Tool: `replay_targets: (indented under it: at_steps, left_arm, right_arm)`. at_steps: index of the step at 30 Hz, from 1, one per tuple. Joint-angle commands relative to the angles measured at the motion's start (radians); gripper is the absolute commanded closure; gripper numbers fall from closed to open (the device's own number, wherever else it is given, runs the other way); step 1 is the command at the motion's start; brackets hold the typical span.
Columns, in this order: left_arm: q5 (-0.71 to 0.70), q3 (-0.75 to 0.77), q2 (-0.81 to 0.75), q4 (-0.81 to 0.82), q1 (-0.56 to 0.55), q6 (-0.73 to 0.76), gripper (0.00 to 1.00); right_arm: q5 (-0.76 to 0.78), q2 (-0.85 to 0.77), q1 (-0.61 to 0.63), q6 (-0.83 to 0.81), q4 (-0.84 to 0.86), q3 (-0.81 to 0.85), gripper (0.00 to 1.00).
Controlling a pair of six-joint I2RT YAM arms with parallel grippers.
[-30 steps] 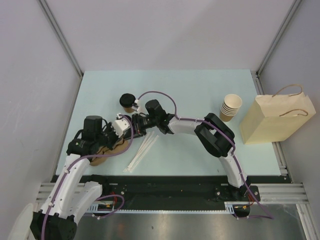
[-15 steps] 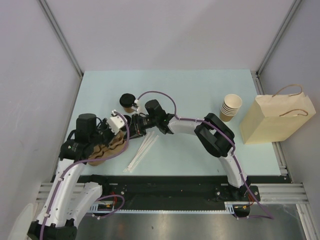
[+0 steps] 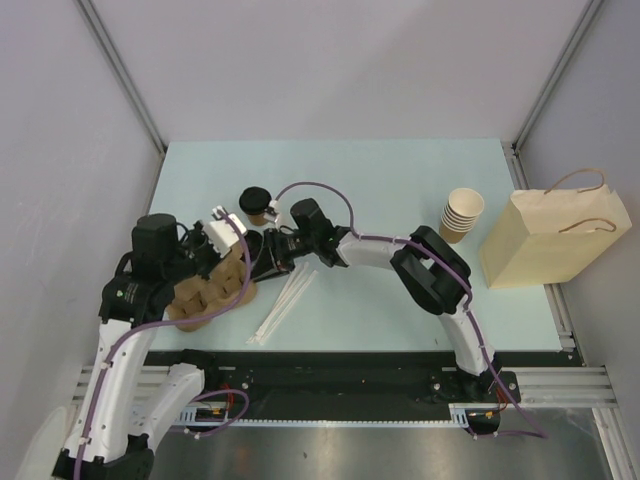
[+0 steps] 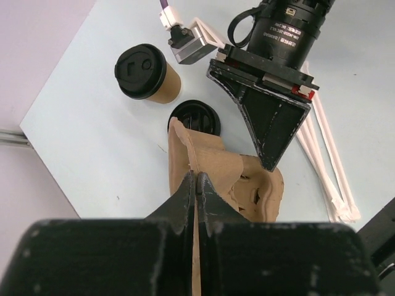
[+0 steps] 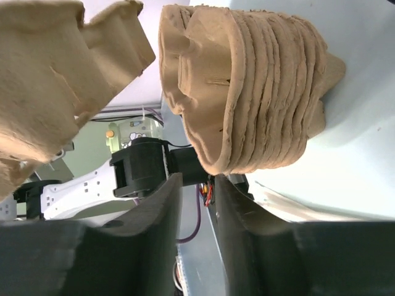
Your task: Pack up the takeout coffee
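saw the left claw pinched tight on the thin edge of one brown pulp carrier, rough, lumpy moulded fibre. found the right claw almost together, only a slim gap, gripping nothing, tips right up at the ribbed stack of carriers. spotted the takeout coffee upright on the pale blue surface, kraft cup under a smooth black lid, just beside a loose black lid. couldn't read the tiny white print on the right arm's label.
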Motion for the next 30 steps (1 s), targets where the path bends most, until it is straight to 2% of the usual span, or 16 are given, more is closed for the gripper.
replay_targets:
  at_steps: [1, 2, 5, 11, 14, 17, 22, 30]
  left_arm:
    - [0.054, 0.06, 0.015, -0.03, -0.007, 0.019, 1.0]
    - [0.067, 0.075, 0.018, -0.033, -0.007, 0.019, 1.0]
    - [0.098, 0.102, 0.023, -0.053, -0.007, 0.029, 1.0]
    - [0.132, 0.106, 0.012, -0.115, -0.007, 0.094, 1.0]
    - [0.155, 0.083, -0.021, -0.151, -0.006, 0.175, 1.0]
    - [0.184, 0.066, -0.038, -0.183, -0.014, 0.23, 1.0]
    - [0.215, 0.051, -0.078, -0.212, -0.057, 0.286, 1.0]
    - [0.222, 0.023, -0.118, -0.267, -0.141, 0.341, 1.0]
  right_arm:
    - [-0.032, -0.102, -0.021, -0.056, -0.02, 0.034, 0.57]
    - [-0.036, -0.12, -0.024, -0.061, -0.024, 0.033, 0.48]
    - [-0.046, -0.157, -0.037, -0.091, -0.046, 0.03, 0.35]
    - [-0.062, -0.22, -0.098, -0.183, -0.126, -0.004, 0.23]
    - [-0.05, -0.257, -0.13, -0.234, -0.153, -0.039, 0.17]
    - [-0.049, -0.268, -0.152, -0.224, -0.163, -0.041, 0.15]
    - [-0.073, -0.245, -0.123, -0.173, -0.084, -0.041, 0.15]
    - [-0.151, -0.174, -0.046, -0.001, 0.11, -0.041, 0.16]
